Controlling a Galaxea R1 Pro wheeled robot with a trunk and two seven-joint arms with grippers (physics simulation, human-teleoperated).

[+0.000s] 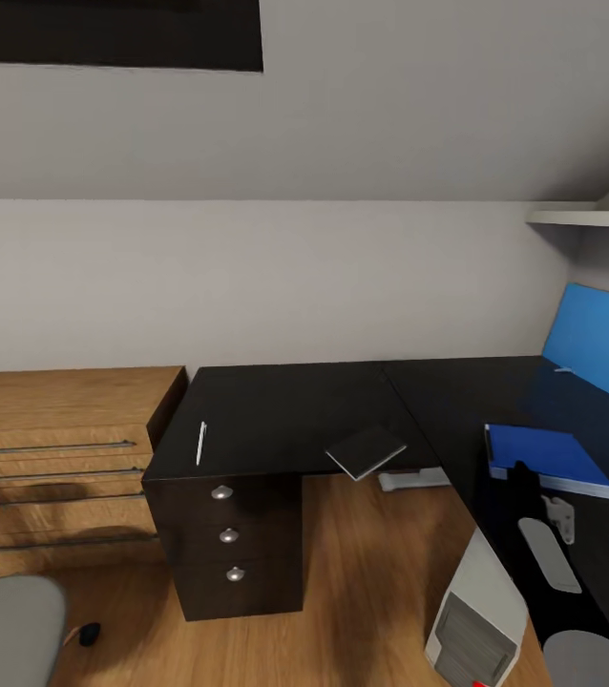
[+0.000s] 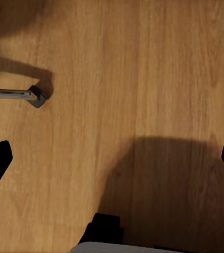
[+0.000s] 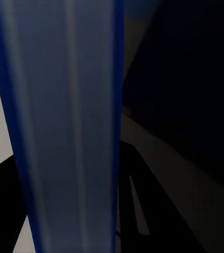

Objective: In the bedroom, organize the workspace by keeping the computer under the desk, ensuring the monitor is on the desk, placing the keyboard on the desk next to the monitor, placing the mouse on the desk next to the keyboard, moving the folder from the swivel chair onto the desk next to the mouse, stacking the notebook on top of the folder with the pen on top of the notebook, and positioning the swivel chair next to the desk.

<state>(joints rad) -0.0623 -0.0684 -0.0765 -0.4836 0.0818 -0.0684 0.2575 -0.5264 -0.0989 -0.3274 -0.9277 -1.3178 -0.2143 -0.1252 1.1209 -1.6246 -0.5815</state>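
The black L-shaped desk [image 1: 285, 405] fills the middle and right of the head view. The blue folder [image 1: 553, 453] is held level above its right wing, and my right gripper [image 1: 526, 477] is shut on the folder's near edge. In the right wrist view the folder's edge [image 3: 64, 116] runs between the dark fingers. The dark notebook [image 1: 366, 451] overhangs the desk's inner front edge. The whitish pen [image 1: 200, 444] lies near the left end. The white computer [image 1: 476, 620] stands on the floor beside the desk. The grey swivel chair [image 1: 9, 620] is at lower left. My left gripper [image 2: 112, 158] hangs open over the floor. Monitor and keyboard are out of view; a dark thing, likely the mouse, shows on the desk at the right edge of the head view.
A light wooden drawer unit [image 1: 56, 448] stands left of the desk. Black drawers [image 1: 228, 534] sit under the desk's left end. The blue back panel [image 1: 596, 339] and a white shelf [image 1: 586, 218] are at the right. A chrome chair leg with its caster [image 2: 35, 96] crosses the wooden floor [image 2: 143, 79].
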